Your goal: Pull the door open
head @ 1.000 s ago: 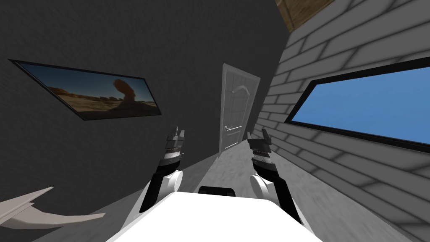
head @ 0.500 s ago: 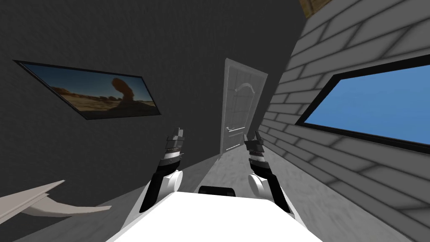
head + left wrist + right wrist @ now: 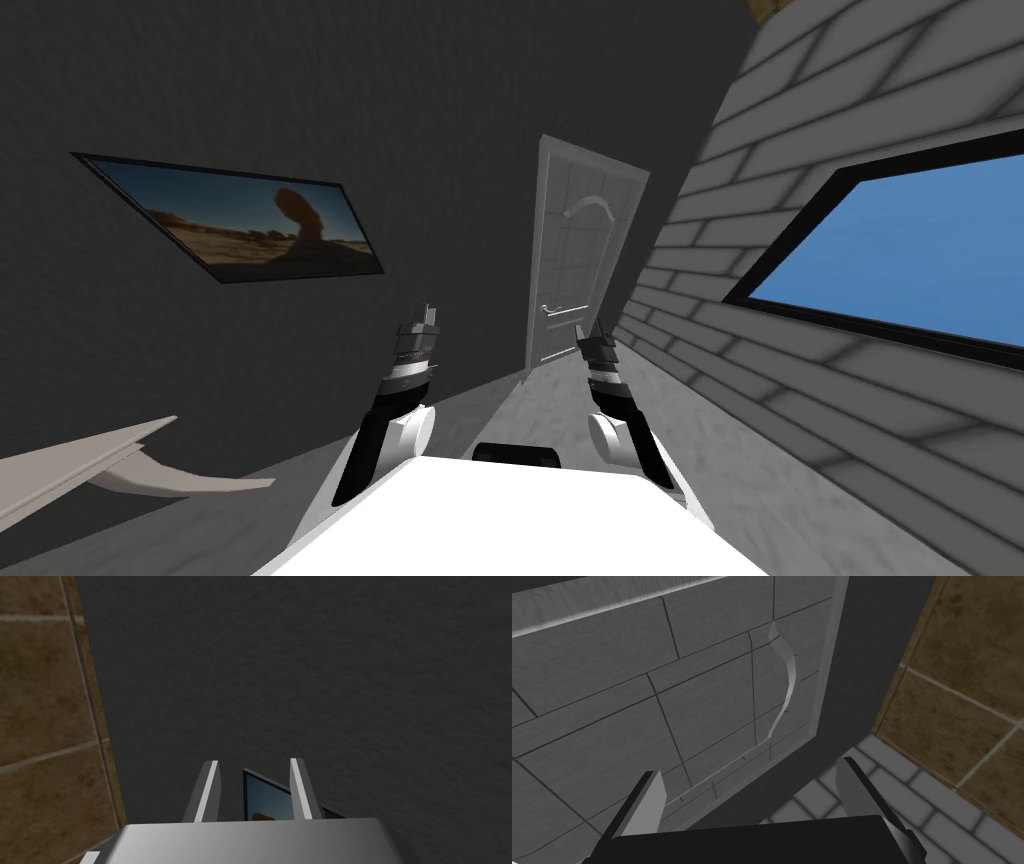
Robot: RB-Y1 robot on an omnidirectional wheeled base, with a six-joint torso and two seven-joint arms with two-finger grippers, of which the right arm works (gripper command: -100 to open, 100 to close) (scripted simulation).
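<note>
One closed white door point(image 3: 582, 250) with one handle point(image 3: 560, 311) stands ahead. My two pincers hold nothing: right pincer point(image 3: 746, 768) wide apart facing the door, left pincer point(image 3: 255, 762) narrowly apart.

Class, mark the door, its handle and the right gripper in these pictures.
door point(image 3: 588, 250): head view, middle of its panelled face.
handle point(image 3: 562, 312): head view, on the lever bar.
right gripper point(image 3: 749, 768): right wrist view, midway between its open jaws.

No writing can be read anywhere (labels, numbers and signs alike).
</note>
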